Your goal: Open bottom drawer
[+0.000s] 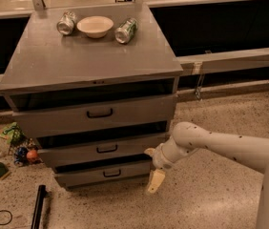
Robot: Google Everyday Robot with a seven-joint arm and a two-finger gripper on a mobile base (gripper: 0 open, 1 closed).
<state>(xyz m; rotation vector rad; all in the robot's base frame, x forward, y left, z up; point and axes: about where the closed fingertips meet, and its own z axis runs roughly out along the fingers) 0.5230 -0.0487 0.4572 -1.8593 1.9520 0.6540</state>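
Note:
The bottom drawer (89, 175) is the lowest of three in the grey cabinet (87, 61). It has a shallow grey front, a small black bar handle (111, 173), and a dark gap above it. My gripper (154, 181) hangs pointing down at the drawer's right end, close to the front corner and to the right of the handle. My white arm (220, 147) reaches in from the right. Whether the gripper touches the drawer cannot be made out.
Above are the middle drawer (72, 153) and the tall top drawer (53, 119). A bowl (95, 26) and two cans (66, 24) (126, 30) sit on the cabinet top. Small clutter (15, 147) and a black bar (39, 206) lie on the floor at left.

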